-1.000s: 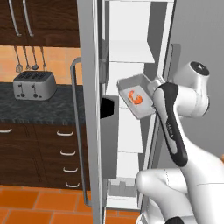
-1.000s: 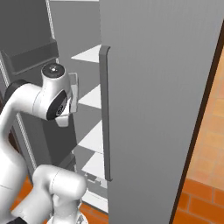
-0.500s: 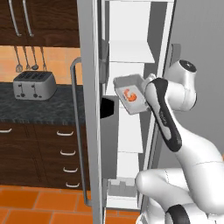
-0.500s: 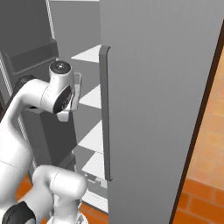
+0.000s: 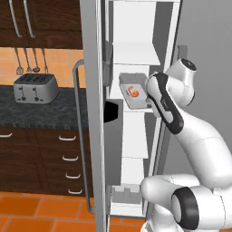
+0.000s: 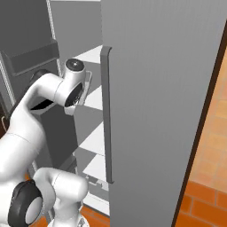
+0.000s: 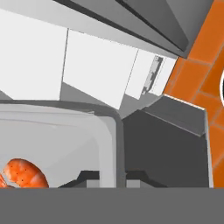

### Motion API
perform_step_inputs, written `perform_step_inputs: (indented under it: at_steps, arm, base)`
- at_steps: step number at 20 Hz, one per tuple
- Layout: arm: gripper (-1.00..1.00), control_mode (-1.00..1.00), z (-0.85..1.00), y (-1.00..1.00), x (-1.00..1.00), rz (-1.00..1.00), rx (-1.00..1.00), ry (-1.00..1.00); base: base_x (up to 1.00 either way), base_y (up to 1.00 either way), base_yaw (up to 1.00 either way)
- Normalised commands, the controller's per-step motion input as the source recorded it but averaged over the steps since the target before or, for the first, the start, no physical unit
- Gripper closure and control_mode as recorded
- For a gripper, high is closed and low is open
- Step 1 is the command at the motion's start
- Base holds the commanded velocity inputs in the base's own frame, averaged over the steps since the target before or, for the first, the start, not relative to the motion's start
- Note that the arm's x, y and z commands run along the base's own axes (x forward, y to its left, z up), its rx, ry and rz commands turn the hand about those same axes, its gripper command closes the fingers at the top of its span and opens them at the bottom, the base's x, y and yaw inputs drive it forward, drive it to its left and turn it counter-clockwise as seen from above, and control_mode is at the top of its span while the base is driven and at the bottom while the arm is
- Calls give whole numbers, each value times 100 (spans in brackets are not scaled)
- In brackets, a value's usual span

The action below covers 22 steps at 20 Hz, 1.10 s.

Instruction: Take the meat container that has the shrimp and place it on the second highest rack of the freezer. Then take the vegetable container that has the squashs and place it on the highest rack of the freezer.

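The meat container point(image 5: 134, 90) looks like smooth pale grey plastic with a dull sheen, and the shrimp point(image 7: 24, 173) inside is glossy orange with fine speckles. The freezer racks point(image 5: 134, 53) are flat matt white, the freezer door point(image 6: 159, 106) brushed grey metal. The toaster point(image 5: 35, 88) is shiny metal. The surface point(image 5: 41, 113) under it is dark speckled stone, the drawers point(image 5: 45, 156) dark wood with bright metal handles. The floor point(image 5: 41, 212) is matt orange tile.

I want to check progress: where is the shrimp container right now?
In the left base view the shrimp container is inside the open freezer, held by the gripper under a shelf.
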Motion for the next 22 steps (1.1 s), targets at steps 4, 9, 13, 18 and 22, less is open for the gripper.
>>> perform_step_inputs:
  at_steps: [4, 9, 13, 18, 22]
  arm:
    - [100, -100, -10, 4, 11, -2, 1, -1]
    - [100, -100, -21, 1, 65, -17, 0, 0]
    - [100, -100, -22, 10, 28, -24, 0, 0]
    - [100, -100, -24, 2, 17, -8, 3, 0]
    - [100, -100, -12, 0, 29, 1, 6, 1]
  base:
    - [0, 0, 0]
    - [0, 0, 0]
    - [0, 0, 0]
    - [0, 0, 0]
    - [0, 0, 0]
